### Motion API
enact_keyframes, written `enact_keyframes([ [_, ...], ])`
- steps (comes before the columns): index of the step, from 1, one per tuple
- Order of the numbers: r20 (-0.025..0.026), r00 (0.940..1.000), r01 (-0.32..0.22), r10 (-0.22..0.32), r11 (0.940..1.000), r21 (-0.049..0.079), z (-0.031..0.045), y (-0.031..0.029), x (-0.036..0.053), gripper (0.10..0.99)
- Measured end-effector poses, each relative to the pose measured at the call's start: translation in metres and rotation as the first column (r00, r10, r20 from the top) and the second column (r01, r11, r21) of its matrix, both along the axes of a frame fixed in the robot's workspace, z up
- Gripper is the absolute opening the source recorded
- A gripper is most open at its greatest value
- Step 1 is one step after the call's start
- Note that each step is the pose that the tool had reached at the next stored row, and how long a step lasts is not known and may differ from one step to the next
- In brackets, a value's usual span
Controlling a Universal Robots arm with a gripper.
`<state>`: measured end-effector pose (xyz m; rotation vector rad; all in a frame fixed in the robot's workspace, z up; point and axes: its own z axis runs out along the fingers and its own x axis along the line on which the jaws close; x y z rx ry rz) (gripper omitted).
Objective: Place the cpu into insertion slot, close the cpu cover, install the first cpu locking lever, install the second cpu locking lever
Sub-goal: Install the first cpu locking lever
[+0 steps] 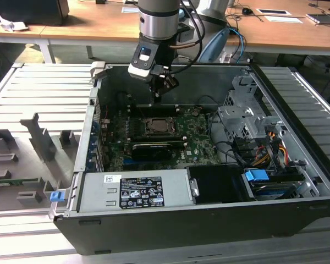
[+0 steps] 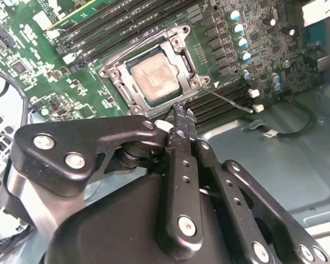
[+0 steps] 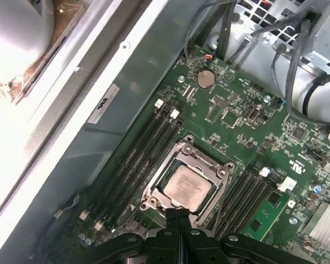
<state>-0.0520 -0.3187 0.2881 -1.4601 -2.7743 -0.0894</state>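
The cpu [image 2: 154, 77] [image 3: 186, 187] lies flat in the insertion slot [image 1: 159, 127], its dull silver face up. Around it the cpu cover [image 2: 182, 55] [image 3: 182, 153] lies down as a silvery frame, in both wrist views. A thin wire lever [image 2: 231, 102] sticks out sideways from one corner of the socket. My gripper [image 2: 182, 114] [image 3: 177, 213] [image 1: 157, 93] hangs above the socket's edge, on the side towards the case wall. Its fingers are shut together with nothing between them. They stand clear above the board in the exterior view.
The green circuit board [image 1: 195, 137] lies inside an open black computer case [image 1: 209, 225]. Black memory slots [image 3: 137, 165] run on both sides of the socket. A long black card [image 1: 151, 149] sits in front of it. Drive cages and cables [image 1: 247, 132] fill the exterior view's right.
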Motion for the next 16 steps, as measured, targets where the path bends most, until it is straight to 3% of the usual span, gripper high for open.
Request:
enact_keyframes([
  [6, -0.0001, 0.997, -0.078, 0.078, 0.997, 0.0, 0.0, 0.0, 0.0, 0.106],
  [8, 0.0, 0.9882, -0.153, 0.153, 0.9882, 0.0, -0.0004, 0.0, 0.0, 0.106],
  [12, 0.0, 0.9716, -0.237, 0.237, 0.9716, 0.0, -0.0011, 0.0, 0.0, 0.106],
  [15, 0.0001, 0.9507, -0.31, 0.31, 0.9507, 0.0, -0.0017, 0.0, 0.0, 0.106],
  [16, 0.0, 0.9388, -0.345, 0.345, 0.9388, 0.0, -0.0022, 0.0, 0.0, 0.106],
])
